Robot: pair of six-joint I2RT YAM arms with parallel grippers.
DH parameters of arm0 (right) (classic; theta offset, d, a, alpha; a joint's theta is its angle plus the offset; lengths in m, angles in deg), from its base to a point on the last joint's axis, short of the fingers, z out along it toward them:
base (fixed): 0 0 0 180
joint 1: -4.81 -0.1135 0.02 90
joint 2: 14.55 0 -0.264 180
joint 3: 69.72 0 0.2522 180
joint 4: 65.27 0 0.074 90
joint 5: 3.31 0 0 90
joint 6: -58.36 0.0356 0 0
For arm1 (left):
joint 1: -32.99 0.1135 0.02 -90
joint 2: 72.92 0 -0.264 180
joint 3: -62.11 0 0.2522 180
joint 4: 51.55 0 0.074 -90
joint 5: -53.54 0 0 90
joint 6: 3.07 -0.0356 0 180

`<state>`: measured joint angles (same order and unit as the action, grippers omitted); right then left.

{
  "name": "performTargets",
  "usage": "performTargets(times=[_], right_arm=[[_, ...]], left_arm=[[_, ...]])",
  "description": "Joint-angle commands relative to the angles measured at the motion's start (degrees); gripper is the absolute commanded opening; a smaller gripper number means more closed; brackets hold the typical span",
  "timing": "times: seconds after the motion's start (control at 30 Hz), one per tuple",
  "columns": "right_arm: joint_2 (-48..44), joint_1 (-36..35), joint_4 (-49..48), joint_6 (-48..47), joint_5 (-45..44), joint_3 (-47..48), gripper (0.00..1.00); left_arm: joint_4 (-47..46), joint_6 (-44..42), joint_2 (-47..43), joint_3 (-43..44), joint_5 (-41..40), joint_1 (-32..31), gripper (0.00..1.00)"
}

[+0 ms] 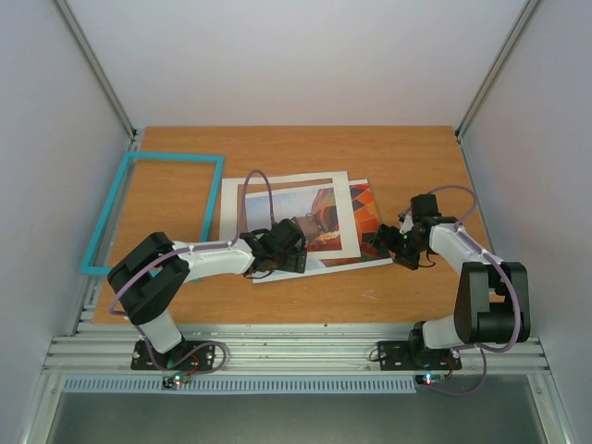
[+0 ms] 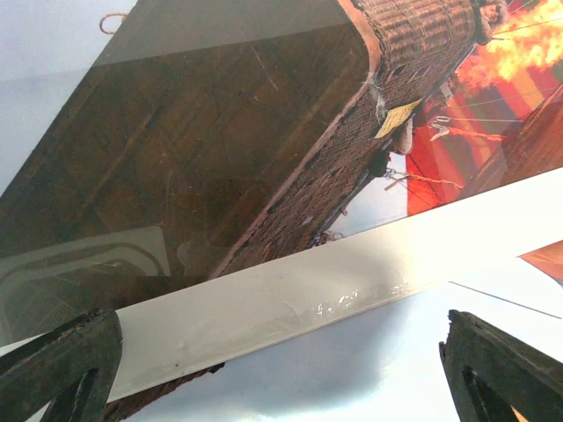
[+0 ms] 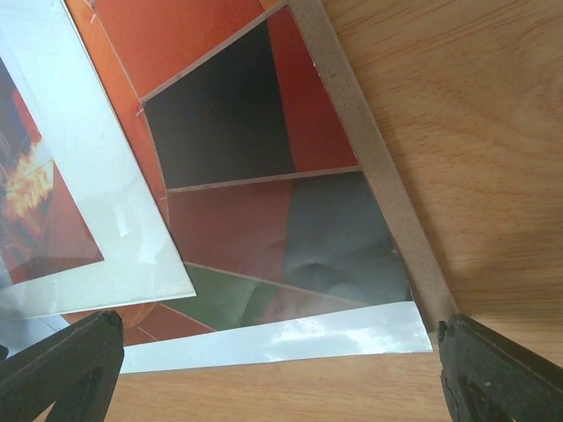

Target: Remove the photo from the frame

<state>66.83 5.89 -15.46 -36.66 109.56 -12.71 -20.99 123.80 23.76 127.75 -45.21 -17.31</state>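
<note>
The rectangular paper photo of an orange-red hot-air balloon is lying flat mid-tabletop, outside the thin turquoise rectangular frame, which is sitting well apart along the left edge of the wooden tabletop. A white card mat is overlapping the print, leaving its right edge sticking out. The left end effector is hanging low over the basket part, fingers apart. The right end effector is hanging just beside the print's right corner, also spread. Bare wood is showing behind and to the right. A small yellow tag pictured on the basket is too blurred to read.
</note>
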Motion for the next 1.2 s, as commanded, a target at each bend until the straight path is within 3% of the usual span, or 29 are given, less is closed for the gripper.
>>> performTargets(times=[0.0,0.53,0.83,1.17], right_arm=[[0.92,0.33,-1.07,0.45,0.81,-0.44,0.98],[3.95,0.72,-3.62,1.46,2.48,-2.40,0.97],[3.03,4.34,-8.28,2.72,12.41,-5.24,0.96],[1.68,6.45,-10.06,3.30,17.16,-6.61,0.95]], left_arm=[[1.30,0.74,-1.15,-0.50,1.67,0.52,0.99],[-2.41,2.97,-0.01,-3.46,8.50,3.93,0.99],[-5.63,5.27,0.75,-6.71,13.81,6.76,0.99],[-5.75,5.72,0.58,-7.14,14.45,6.97,1.00]])
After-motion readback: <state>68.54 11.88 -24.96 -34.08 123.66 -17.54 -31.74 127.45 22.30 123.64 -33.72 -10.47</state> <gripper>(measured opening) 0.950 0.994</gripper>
